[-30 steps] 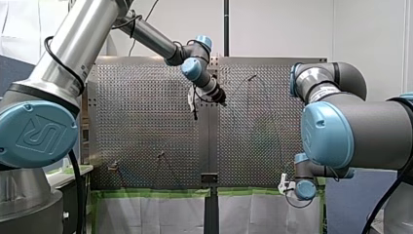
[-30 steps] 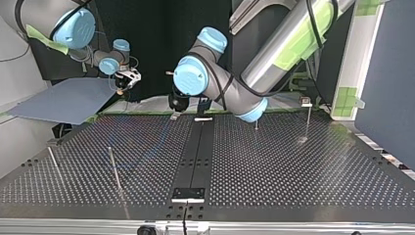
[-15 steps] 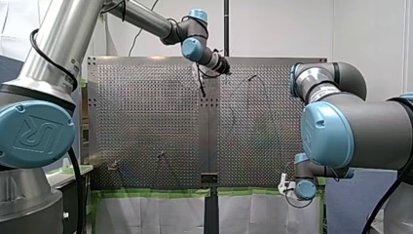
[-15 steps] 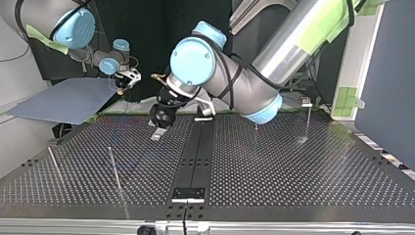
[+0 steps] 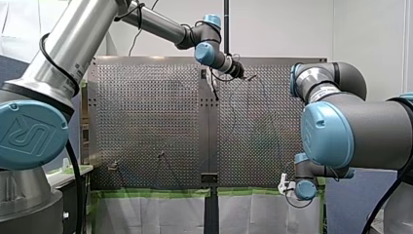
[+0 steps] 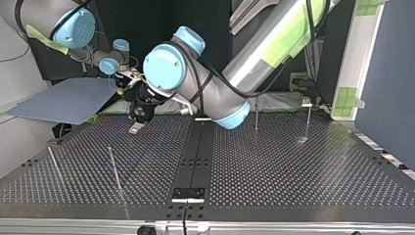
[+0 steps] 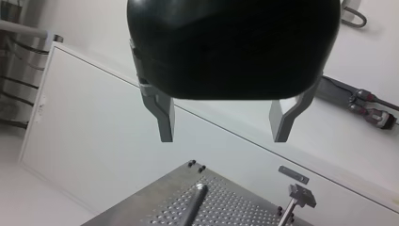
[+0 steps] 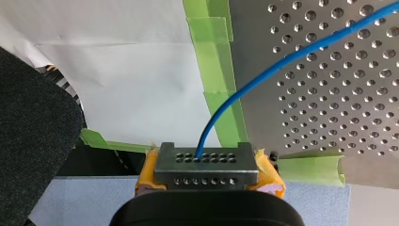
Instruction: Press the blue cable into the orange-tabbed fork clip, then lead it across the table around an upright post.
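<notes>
The blue cable [image 8: 282, 66] runs from between my right gripper's [image 8: 206, 157] yellow pads out over the perforated table [image 8: 329, 117]; that gripper is shut on it, just off the table's green-taped edge. In the top view my right gripper [image 6: 128, 81] hangs at the far left. My left gripper [image 7: 225, 136] is open, with nothing between its metal fingers [image 7: 164, 117]. It hovers over the table's far side [image 5: 237, 69], close to a thin post's top [image 5: 251, 77]. A small clip with an orange touch [image 5: 113, 166] stands near the front view's left, also seen in the top view [image 6: 306, 102].
Upright posts stand on the table [image 6: 293, 166]: one by the clip [image 6: 256, 115], two thin rods at the top view's left [image 6: 113, 169] [image 6: 54, 164]. A dark rail [image 6: 195, 156] runs down the middle. A grey board [image 6: 63, 100] lies off the table's left corner.
My left arm has swung towards the top view's left, past the middle rail, and further out over the table in the front view, its gripper still open. My right arm has not moved.
</notes>
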Robot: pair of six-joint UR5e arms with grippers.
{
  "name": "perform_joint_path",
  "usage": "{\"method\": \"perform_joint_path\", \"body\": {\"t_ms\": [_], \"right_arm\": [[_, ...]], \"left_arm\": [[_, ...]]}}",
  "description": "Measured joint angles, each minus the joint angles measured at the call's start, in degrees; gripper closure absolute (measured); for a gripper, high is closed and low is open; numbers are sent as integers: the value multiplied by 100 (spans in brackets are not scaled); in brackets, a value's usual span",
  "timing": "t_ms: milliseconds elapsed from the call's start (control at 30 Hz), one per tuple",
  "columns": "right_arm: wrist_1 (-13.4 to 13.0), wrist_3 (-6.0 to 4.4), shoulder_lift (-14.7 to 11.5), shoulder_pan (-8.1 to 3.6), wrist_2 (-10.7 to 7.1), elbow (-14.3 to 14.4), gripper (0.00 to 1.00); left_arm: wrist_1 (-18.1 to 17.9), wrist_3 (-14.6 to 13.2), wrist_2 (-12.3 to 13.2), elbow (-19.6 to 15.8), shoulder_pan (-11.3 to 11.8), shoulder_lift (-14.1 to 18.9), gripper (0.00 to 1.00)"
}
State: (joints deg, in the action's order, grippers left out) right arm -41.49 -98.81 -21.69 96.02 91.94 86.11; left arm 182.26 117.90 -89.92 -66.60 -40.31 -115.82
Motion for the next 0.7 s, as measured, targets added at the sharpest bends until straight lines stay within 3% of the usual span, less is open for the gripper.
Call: {"method": "perform_joint_path", "body": {"t_ms": [233, 700], "right_arm": [[-1, 0, 1, 0, -35, 0, 100], [6, 0, 1, 1, -44, 0, 100]], "left_arm": [[2, -168, 31, 321, -38, -282, 0], [-118, -371, 128, 1058, -40, -330, 0]]}}
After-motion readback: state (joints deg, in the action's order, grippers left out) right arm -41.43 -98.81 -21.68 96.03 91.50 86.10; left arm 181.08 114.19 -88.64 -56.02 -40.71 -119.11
